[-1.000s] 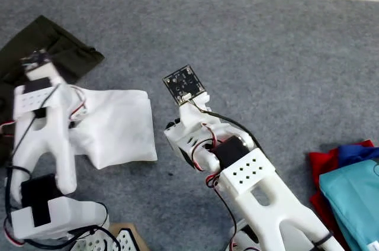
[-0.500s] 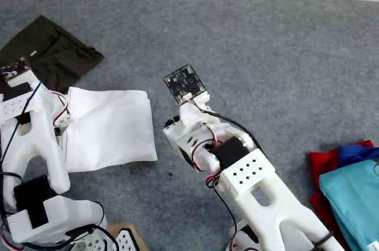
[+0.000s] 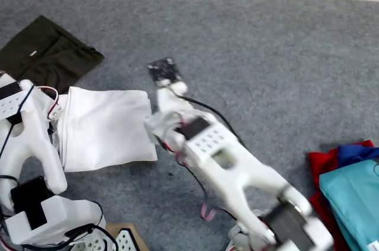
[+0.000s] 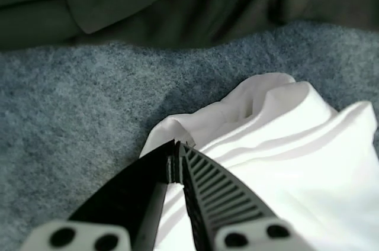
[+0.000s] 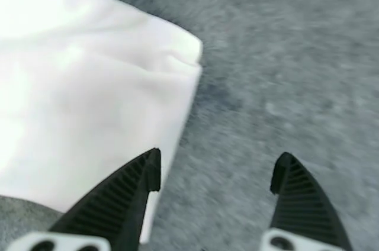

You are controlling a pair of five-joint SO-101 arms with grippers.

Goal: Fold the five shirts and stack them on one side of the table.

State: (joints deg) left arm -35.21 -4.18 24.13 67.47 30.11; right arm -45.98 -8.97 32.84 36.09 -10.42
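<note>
My left claw (image 4: pixel 178 165) clamps the white shirt (image 3: pixel 106 129) near the left edge of the table (image 3: pixel 266 55). My right claw (image 5: pixel 216 171) gapes empty above the shirt's other edge.

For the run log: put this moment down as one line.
left gripper shut on white shirt corner | right gripper open over its opposite edge | dark shirt crumpled beyond | teal-topped shirt pile apart

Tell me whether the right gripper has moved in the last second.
Yes. The right gripper swung toward the white shirt, away from the pile of coloured shirts.
</note>
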